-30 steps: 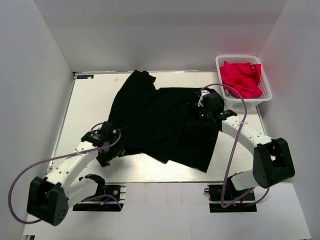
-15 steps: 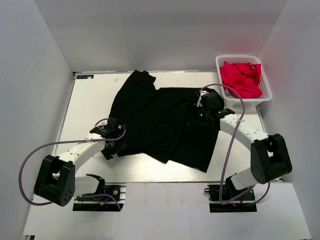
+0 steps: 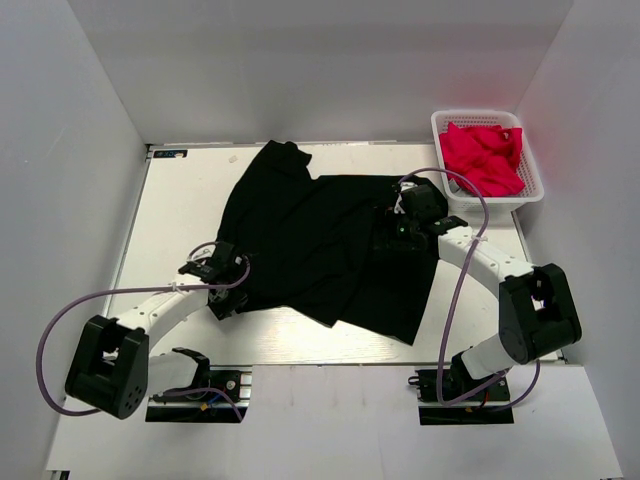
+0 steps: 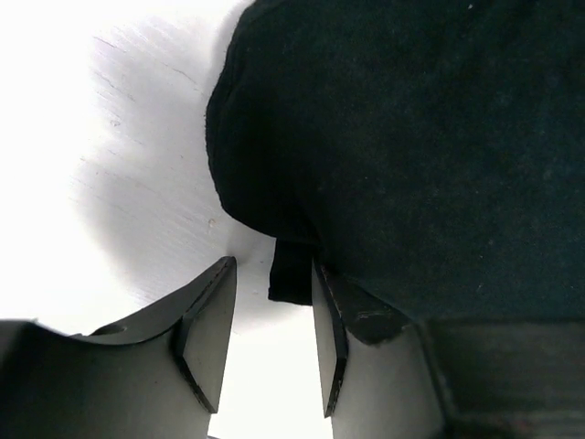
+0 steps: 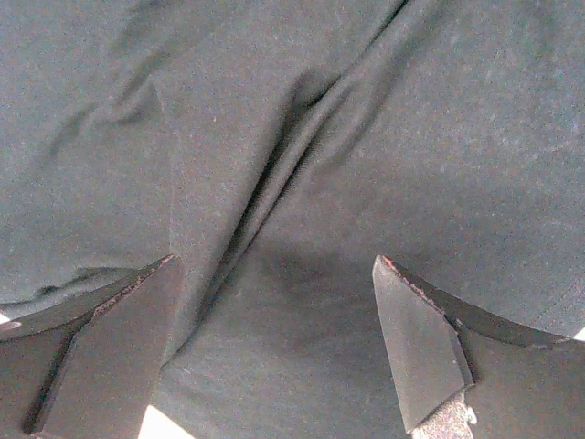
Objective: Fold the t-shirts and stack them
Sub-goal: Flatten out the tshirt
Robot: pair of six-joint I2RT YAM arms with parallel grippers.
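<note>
black t-shirt [image 3: 320, 240] lies spread but rumpled across the middle of the white table [image 3: 180, 210], one sleeve toward the far edge.

left gripper [image 4: 271, 279] sits low at the shirt's near-left edge. jaws stand at a narrow gap with a small tab of black cloth between them — not pinched as far as i can see, bare table showing beside it. likely set there to take a corner for the fold.

right gripper [image 5: 274, 265] is over the shirt's right part, jaws wide, a crease of cloth running between the fingers, nothing held — probably lined up for a second pinch.

red t-shirts [image 3: 482, 155] lie heaped in a white basket [image 3: 533, 190] at the far right corner, just beyond the right arm.

surface is smooth, glossy white. plain white walls close in three sides.
</note>
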